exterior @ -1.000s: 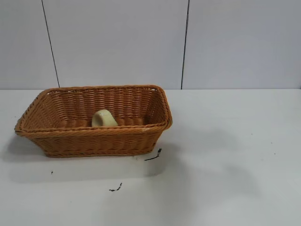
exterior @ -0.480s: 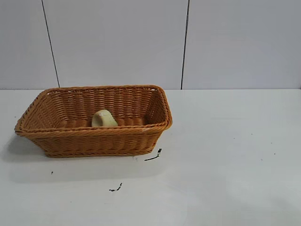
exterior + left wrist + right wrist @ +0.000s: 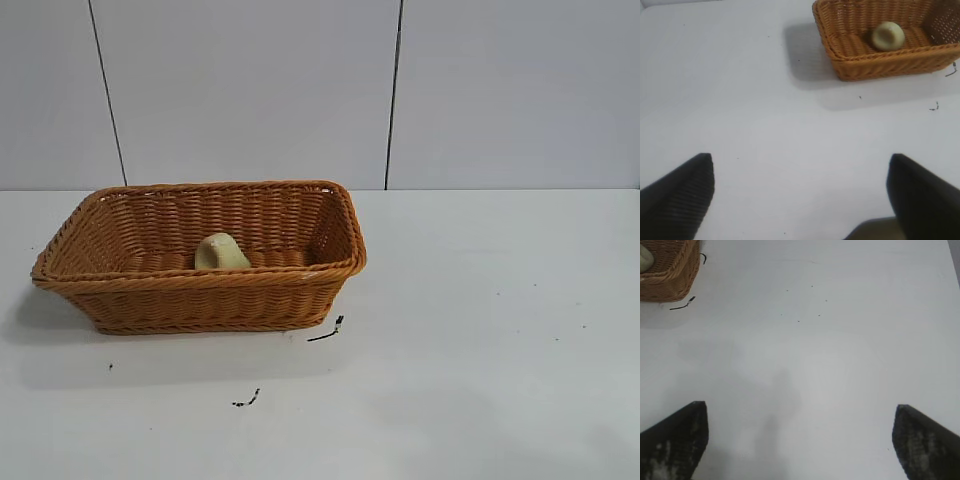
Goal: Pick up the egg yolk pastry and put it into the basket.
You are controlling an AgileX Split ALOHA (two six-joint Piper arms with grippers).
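Observation:
The pale yellow egg yolk pastry [image 3: 221,252] lies inside the orange-brown wicker basket [image 3: 150,290] at the table's left. Both also show in the left wrist view, the pastry [image 3: 887,36] on the basket's floor and the basket's rim [image 3: 880,56] around it. The right wrist view shows only a corner of the basket [image 3: 670,282]. My left gripper [image 3: 801,167] is open and empty over bare table, well away from the basket. My right gripper [image 3: 800,412] is open and empty over bare table. Neither gripper shows in the exterior view.
Small black marks [image 3: 328,330] lie on the white table in front of the basket and nearer the front edge [image 3: 247,400]. A grey panelled wall stands behind the table.
A faint shadow on the table right of the basket has faded away. The basket and the pastry have not moved.

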